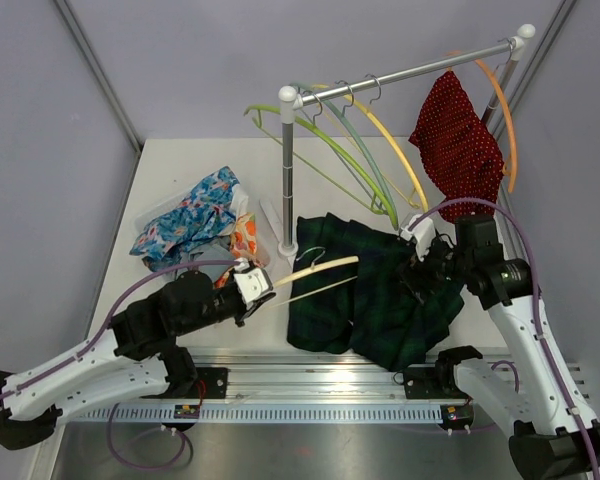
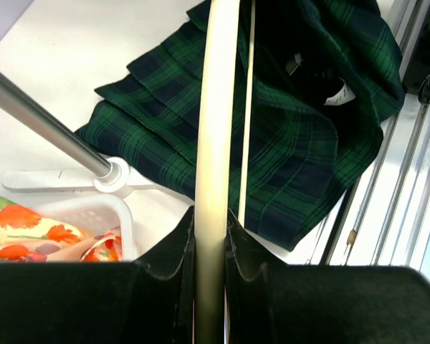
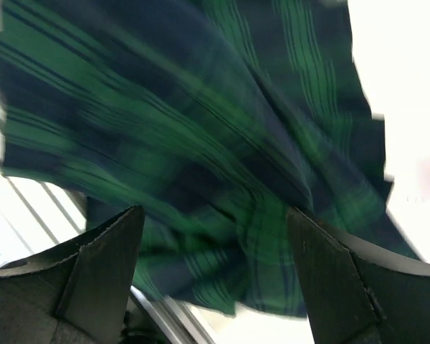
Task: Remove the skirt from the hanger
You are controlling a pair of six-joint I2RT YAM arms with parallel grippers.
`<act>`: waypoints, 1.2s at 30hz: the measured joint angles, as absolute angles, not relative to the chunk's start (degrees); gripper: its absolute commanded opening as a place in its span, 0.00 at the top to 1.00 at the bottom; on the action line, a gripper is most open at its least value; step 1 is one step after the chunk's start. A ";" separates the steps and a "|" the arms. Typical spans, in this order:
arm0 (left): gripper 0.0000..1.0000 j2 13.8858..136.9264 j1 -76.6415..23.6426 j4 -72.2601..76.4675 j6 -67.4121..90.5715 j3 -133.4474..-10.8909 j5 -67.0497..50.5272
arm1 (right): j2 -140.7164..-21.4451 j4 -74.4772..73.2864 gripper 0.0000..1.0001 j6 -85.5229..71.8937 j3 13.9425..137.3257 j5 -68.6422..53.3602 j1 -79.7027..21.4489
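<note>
Pinching cream hanger (image 2: pixel 215 107) in left gripper (image 2: pixel 210 222), as anchor. Hovering right gripper (image 3: pixel 215 215) over skirt (image 1: pixel 380 290), spread wide, empty, probably to tug cloth clear. Noted skirt heaped on table (image 1: pixel 180 170), 3 o'clock from left gripper.

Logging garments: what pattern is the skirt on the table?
The skirt is dark green and navy plaid; clearest in the left wrist view.

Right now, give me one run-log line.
left gripper shut on cream hanger | right gripper open at dark green tartan skirt | skirt on table
</note>
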State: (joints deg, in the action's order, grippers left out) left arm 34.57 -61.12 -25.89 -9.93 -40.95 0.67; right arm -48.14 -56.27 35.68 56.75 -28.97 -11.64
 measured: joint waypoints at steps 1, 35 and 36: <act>1.00 33.65 -61.12 -26.70 -9.93 -40.95 0.80 | -48.29 -55.64 0.12 36.18 55.40 -27.83 -11.49; 1.00 24.71 -61.12 -49.56 -18.17 -58.48 2.50 | -49.39 -71.07 0.20 65.25 60.51 -44.27 -0.73; 1.00 26.26 -61.12 -49.41 -18.46 -58.48 1.67 | -49.23 -72.31 0.20 66.22 62.11 -45.32 -0.73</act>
